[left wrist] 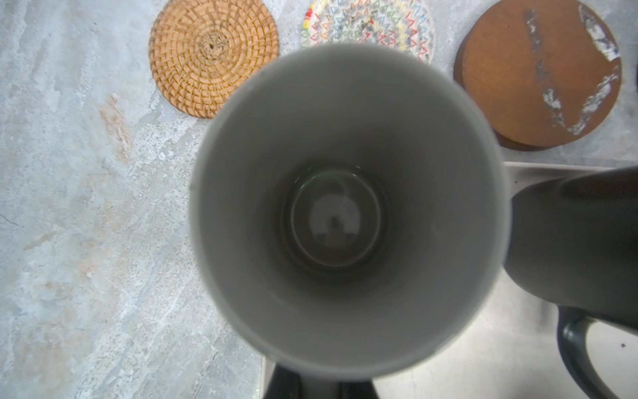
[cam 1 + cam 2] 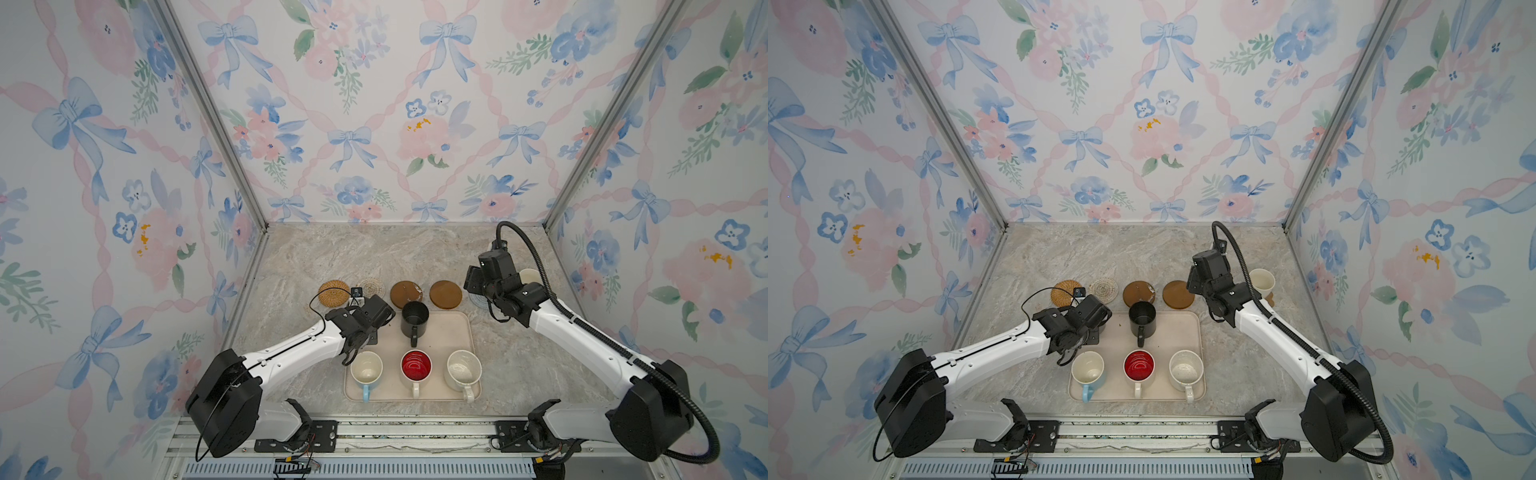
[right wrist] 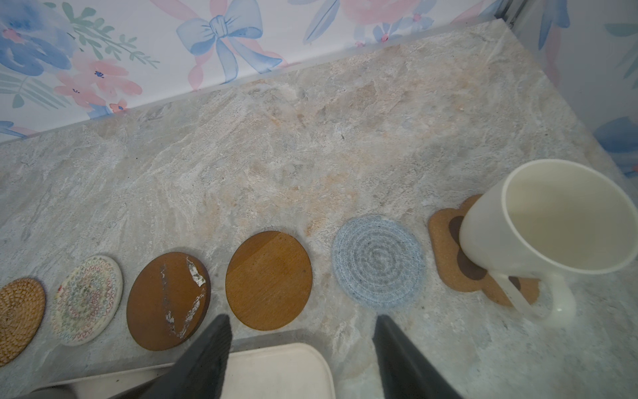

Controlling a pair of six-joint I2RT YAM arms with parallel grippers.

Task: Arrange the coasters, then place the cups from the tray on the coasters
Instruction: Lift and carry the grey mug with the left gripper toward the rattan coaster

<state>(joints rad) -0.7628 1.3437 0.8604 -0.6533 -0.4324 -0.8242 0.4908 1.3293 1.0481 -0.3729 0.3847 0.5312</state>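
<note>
A marbled grey-beige worktop (image 2: 374,257) sits inside walls of bow-and-flower wallpaper (image 2: 374,124). The coasters (image 3: 269,279) run left to right behind the beige tray (image 2: 451,336). At the row's right end the cream mug (image 3: 552,235) stands upright on the paw-shaped coaster (image 3: 445,255). The black mug (image 2: 414,318) stands mouth-up on the tray, handle toward the near edge. The left gripper (image 1: 319,376) has its jaws pressed together on the grey mug (image 1: 345,207) at the tray's far left corner. The right gripper (image 3: 302,321) hangs near the far right corner, jaws spread and empty.
</note>
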